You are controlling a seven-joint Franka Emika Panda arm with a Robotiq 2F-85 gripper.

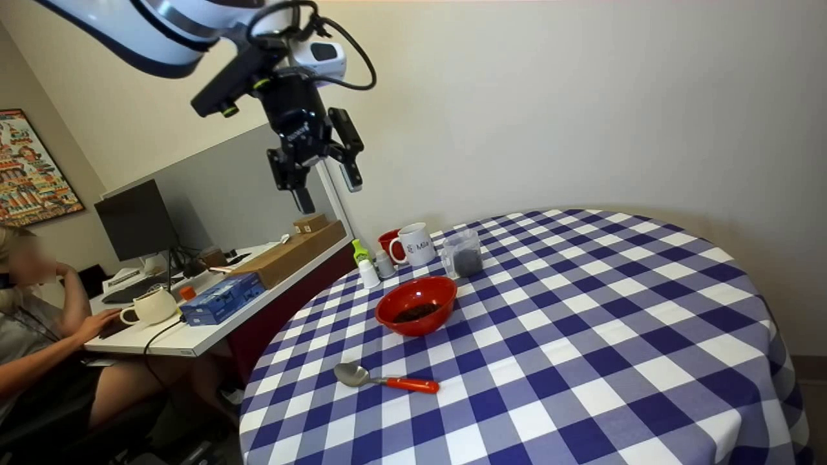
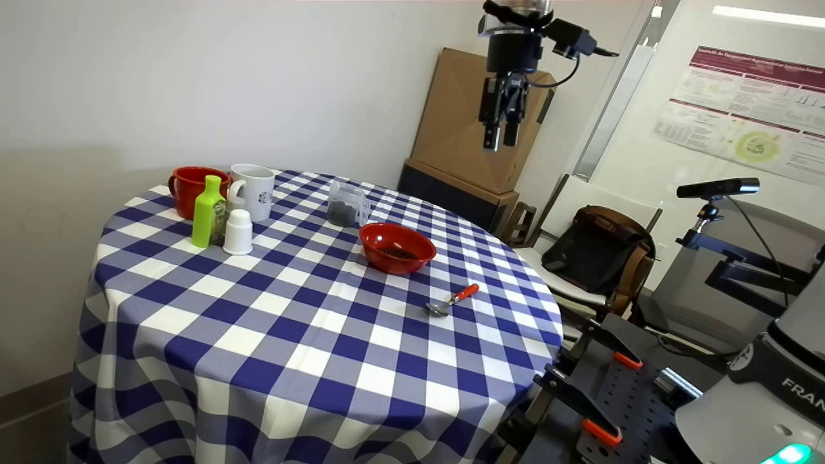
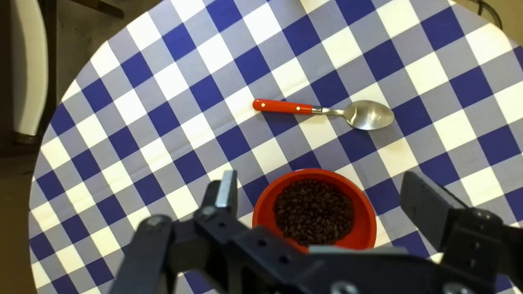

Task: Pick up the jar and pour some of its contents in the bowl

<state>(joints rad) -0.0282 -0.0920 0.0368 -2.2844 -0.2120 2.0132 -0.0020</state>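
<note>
Blue-checked table [image 1: 620, 336]: round, so it has edges but no corners. Wall-side edge lies at the back in both exterior views; robot-side edge faces the arm's base.
Robotiq gripper [image 1: 328, 190]: high over the table, well apart from everything on it. Fingers [image 1: 303, 201] spread wide, nothing between them.
Red bowl [image 1: 423, 291]: set in from the wall-side edge, dark fill on its floor. Judged as not yet having had its share.
White mug [image 1: 417, 244]: near the wall-side edge; no part in this job.
Translucent jar [image 1: 461, 243]: standing between red bowl and wall-side edge, near white mug. Dark contents low in it, so there is "some" to pour. Lid or none: cannot tell.
Orange-handled spoon [image 3: 317, 109]: lying between red bowl and robot-side edge; not called for.
Coffee beans [image 3: 314, 212]: cover most of red bowl's floor. Likely still ahead: lift, pour, set-down. Left, if so: the whole job, from grasping the jar on. Doubt: the source of these beans is not shown; if this jar, lift and pour are both done.
</note>
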